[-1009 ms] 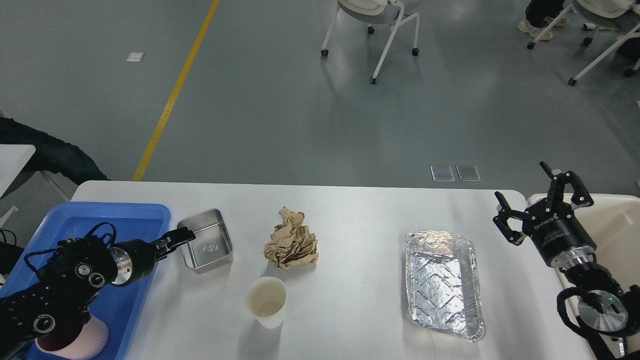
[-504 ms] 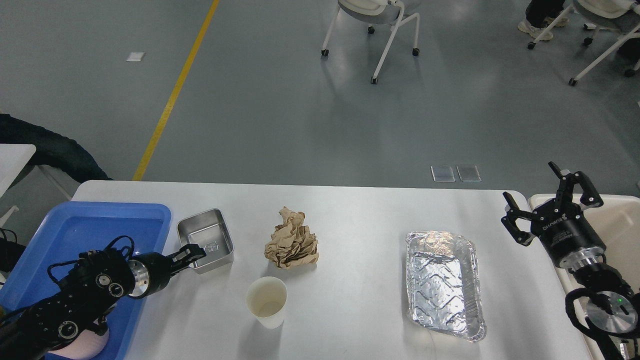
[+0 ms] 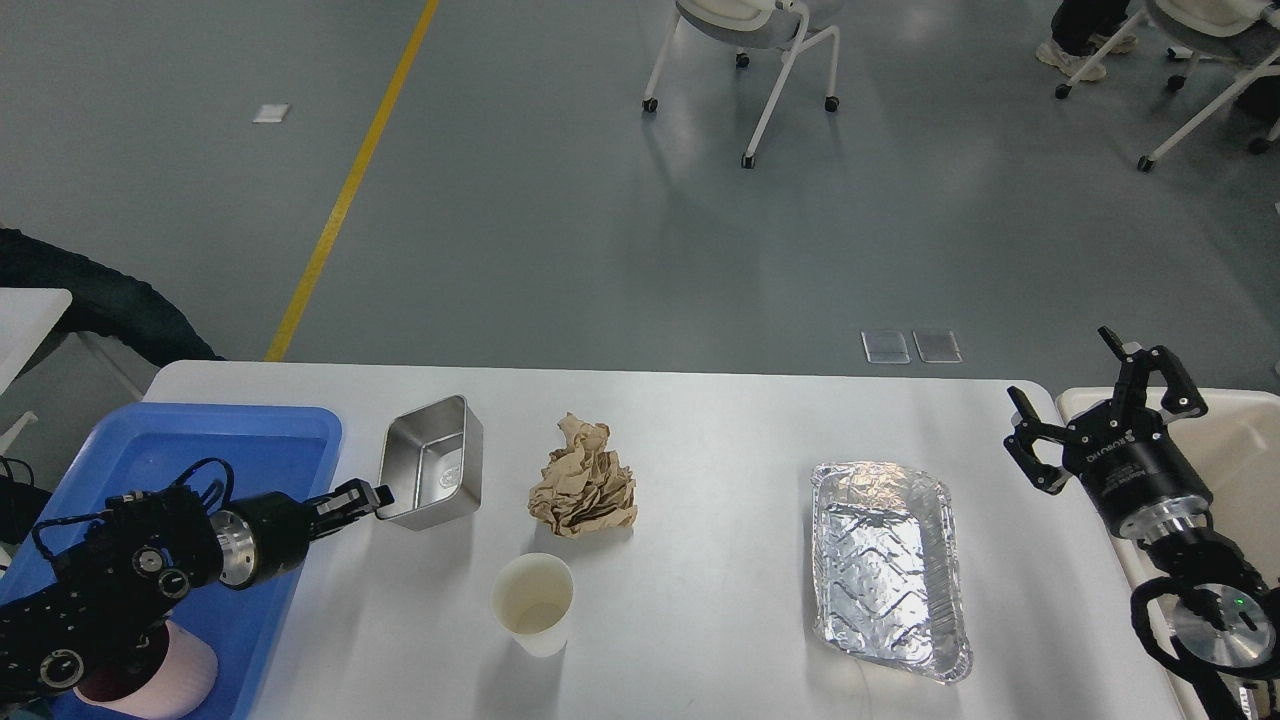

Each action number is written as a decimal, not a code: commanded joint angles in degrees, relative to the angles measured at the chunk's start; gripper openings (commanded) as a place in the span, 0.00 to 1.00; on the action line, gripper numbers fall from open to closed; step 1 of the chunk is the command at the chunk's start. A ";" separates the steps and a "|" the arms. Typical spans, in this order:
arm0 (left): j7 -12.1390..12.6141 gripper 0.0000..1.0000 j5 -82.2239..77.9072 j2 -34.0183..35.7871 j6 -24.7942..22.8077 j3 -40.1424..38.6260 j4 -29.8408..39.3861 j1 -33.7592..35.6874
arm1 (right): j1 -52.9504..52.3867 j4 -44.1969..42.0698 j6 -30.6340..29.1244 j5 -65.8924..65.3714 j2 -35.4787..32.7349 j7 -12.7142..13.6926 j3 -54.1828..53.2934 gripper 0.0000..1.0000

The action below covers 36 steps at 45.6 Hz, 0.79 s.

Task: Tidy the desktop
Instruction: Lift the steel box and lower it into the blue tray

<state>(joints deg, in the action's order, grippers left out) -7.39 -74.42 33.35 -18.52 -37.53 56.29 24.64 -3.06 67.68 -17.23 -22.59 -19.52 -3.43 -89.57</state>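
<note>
The white desktop [image 3: 720, 430] carries a small steel container [image 3: 435, 472], a crumpled brown paper ball [image 3: 583, 482], a white paper cup [image 3: 533, 603] and a foil tray [image 3: 890, 565]. My left gripper [image 3: 376, 494] is shut on the steel container's near-left rim. The container is tilted a little, its opening still facing mostly up. My right gripper [image 3: 1075, 385] hangs open and empty over the desktop's right edge, well right of the foil tray.
A blue plastic tray [image 3: 230, 435] sits at the left end with a pink cup [image 3: 160, 682] at its near end, partly under my left arm. A cream bin [image 3: 1245, 450] stands beyond the right edge. Chairs stand on the floor behind.
My left gripper moved to the steel container's near rim, closed on it and tipped it up off the desktop. My right gripper shifted slightly right, then stayed still.
</note>
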 commanded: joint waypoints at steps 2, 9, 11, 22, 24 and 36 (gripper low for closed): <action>0.88 0.00 0.76 7.50 -2.22 -0.44 7.59 0.76 | -0.37 -0.01 0.09 0.00 0.19 0.00 0.18 1.00; 2.99 0.00 1.29 19.54 -5.48 -0.53 20.15 2.78 | -0.64 0.26 0.26 0.00 0.62 0.00 0.27 1.00; 3.34 0.00 1.38 23.75 -6.09 -0.62 23.32 3.75 | -0.72 0.43 0.35 0.00 0.98 0.00 0.27 1.00; 3.26 0.00 3.31 39.68 -12.86 -1.50 27.99 9.64 | -0.72 0.52 0.53 0.00 1.15 0.00 0.36 1.00; 3.26 0.00 4.01 40.82 -13.12 -1.50 27.99 10.25 | -0.72 0.52 0.53 0.00 1.15 0.00 0.36 1.00; 3.61 0.00 4.37 40.13 -9.18 0.78 25.27 8.68 | -0.46 0.52 0.53 0.00 0.98 0.00 0.27 1.00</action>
<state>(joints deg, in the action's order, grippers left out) -4.05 -70.10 74.75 -30.65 -38.12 83.28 34.64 -3.73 68.22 -16.70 -22.59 -18.38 -3.43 -89.20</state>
